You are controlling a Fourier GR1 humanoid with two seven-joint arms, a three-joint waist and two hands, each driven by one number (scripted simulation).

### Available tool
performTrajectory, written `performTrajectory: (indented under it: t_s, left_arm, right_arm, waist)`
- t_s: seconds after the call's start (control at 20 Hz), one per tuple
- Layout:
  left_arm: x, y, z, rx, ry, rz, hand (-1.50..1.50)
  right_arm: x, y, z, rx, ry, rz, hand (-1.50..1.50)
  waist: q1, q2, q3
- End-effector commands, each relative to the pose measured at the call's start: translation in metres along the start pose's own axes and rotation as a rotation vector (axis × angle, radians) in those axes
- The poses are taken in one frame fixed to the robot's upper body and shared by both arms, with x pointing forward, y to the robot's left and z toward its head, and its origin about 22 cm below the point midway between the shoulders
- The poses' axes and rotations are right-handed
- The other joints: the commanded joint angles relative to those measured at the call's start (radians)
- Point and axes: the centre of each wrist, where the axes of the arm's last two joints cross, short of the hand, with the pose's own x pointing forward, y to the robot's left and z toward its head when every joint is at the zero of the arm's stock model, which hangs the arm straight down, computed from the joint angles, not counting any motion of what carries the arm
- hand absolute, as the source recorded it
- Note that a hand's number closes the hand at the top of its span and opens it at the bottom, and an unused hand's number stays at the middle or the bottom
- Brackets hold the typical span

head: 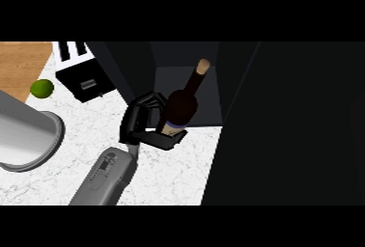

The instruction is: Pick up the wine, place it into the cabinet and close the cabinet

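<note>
The dark glass wine bottle with a pale cork-coloured top and a light label band near its base point(182, 99) looks stiff, smooth and breakable, and probably fairly heavy toward its wide lower body, so the sensible place to take hold is low on that body, where the weight sits, rather than on the slim neck, which would let it swing. It is long and slender, nearly black along the body, tapering to a narrow neck that points up and away into the dark opening of the black cabinet point(187, 91), where it is held just at the cabinet's mouth above the white marbled worktop point(171, 173). The black hand point(146, 123) on the grey forearm, seemingly the robot's left since it enters at the view's left, is curled round the bottle's lower body, fingers on one side and thumb beneath the label. The right hand does not show. A large dark panel, likely the cabinet's open door point(285, 125), fills the right. Further left lie a black toaster point(84, 79), a green lime point(42, 88) and a grey metal pot point(25, 132).
</note>
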Motion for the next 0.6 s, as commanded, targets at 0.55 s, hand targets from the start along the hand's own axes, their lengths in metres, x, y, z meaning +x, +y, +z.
performTrajectory:
  t_s: [0.55]
  left_arm:
    - [0.013, -0.027, -0.046, 0.042, 0.06, 0.011, 1.5]
  right_arm:
    - [0.03, -0.002, 0.02, 0.047, -0.053, -0.127, -1.5]
  waist:
    - [-0.053, 0.017, -0.004]
